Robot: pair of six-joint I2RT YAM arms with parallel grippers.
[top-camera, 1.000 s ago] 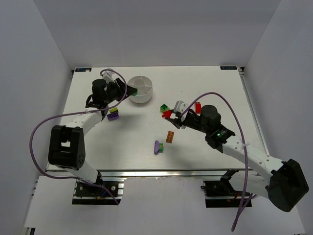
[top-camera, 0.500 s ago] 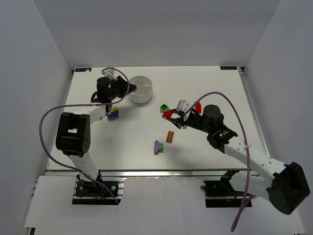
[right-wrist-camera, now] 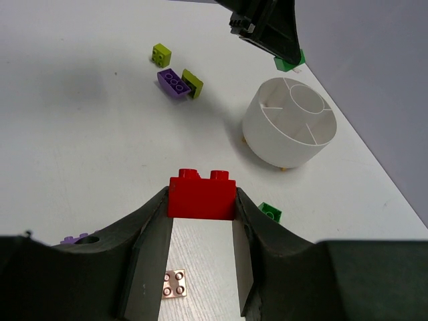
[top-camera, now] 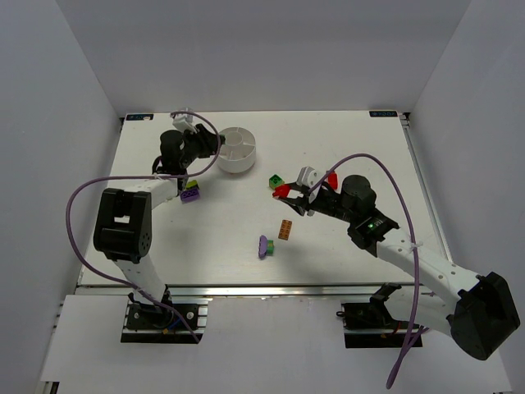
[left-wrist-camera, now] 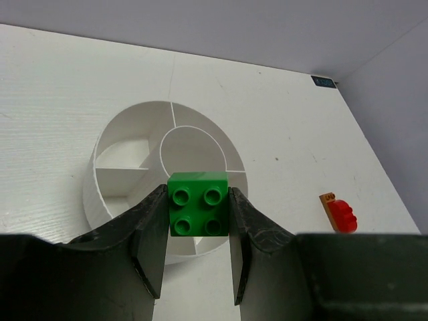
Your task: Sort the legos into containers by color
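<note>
Swung in tight to the white dish [top-camera: 236, 164] on the left side over the last second, with the forearm re-angled; hardly budged on the right.

Starting at the left gripper [left-wrist-camera: 197, 200]: clamped on a green brick [left-wrist-camera: 197, 212], pinched from both sides, with four studs facing the wrist camera. Hanging right at the near rim of the dish, in front of the round centre well, with wedge sections fanning off to the left. Beyond the dish, spotting a loose red brick [left-wrist-camera: 341, 215] with an orange bit on it, lying on the table [left-wrist-camera: 281, 120].

Over to the right gripper [right-wrist-camera: 200, 200] now: closed on a red brick [right-wrist-camera: 201, 196], with two studs showing on top, well apart from the dish. Just below it, seeing an orange plate [right-wrist-camera: 175, 283] flat on the table, and a small green piece [right-wrist-camera: 269, 212] out toward the dish. Further off, picking out a purple brick [right-wrist-camera: 174, 83] touching a lime brick [right-wrist-camera: 192, 83], with a smaller lime cube [right-wrist-camera: 161, 53] just beyond. From overhead, finding one more purple piece [top-camera: 264, 246] near the orange plate, mid-table.
</note>
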